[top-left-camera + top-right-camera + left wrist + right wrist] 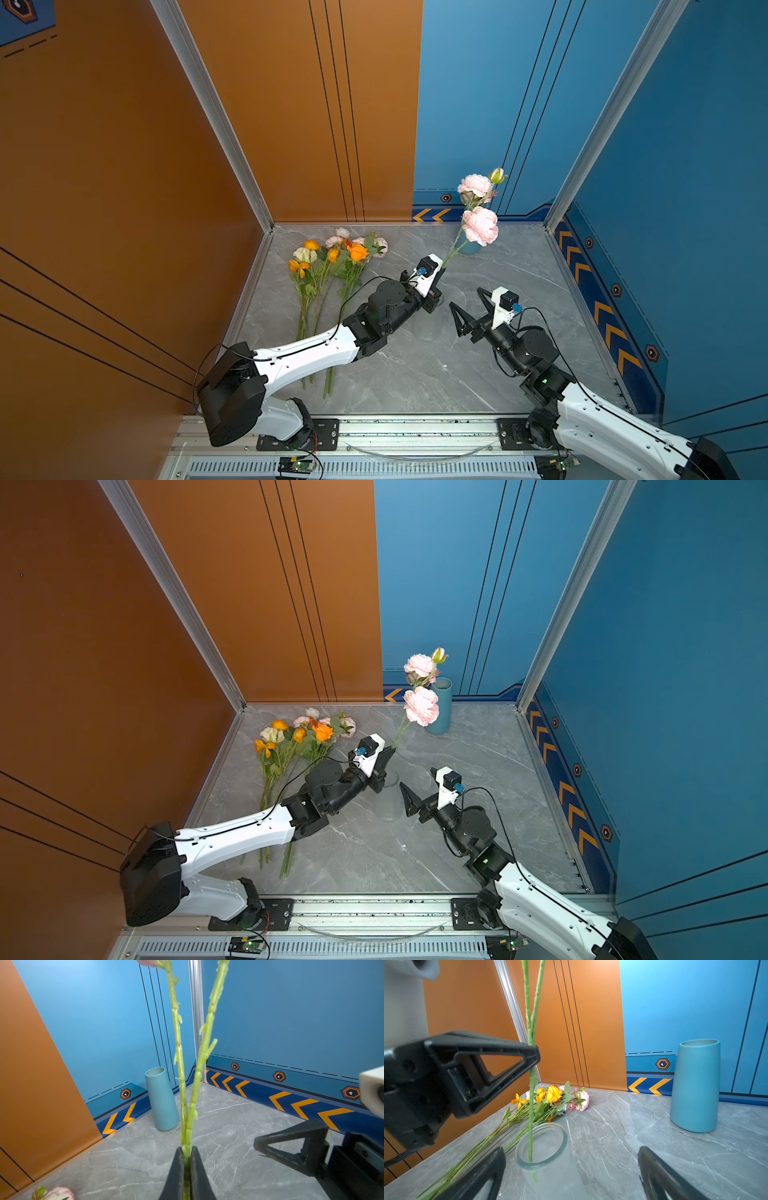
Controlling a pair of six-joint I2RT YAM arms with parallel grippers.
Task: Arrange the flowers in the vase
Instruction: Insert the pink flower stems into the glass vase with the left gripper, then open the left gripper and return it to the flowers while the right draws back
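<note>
Your left pincer [186,1153] and the upright pink-flower stem [531,1105] it clamps block the way over the glass vase [562,1178] at the middle of the table [540,316]. The spread right pincer [464,297] stands just beside it. Loose flowers [328,266] fill the left edge, and a blue vase [440,706] stands at the far edge. Toward the right and near edges the table lies bare.

A grey marble-patterned tabletop [415,374] [374,854] fills the lower middle of both top views. A tall matte blue tapered vase [444,712] stands upright at its far edge, right of centre. Behind it, an orange wall panel [291,584] meets a blue wall panel [436,584].
</note>
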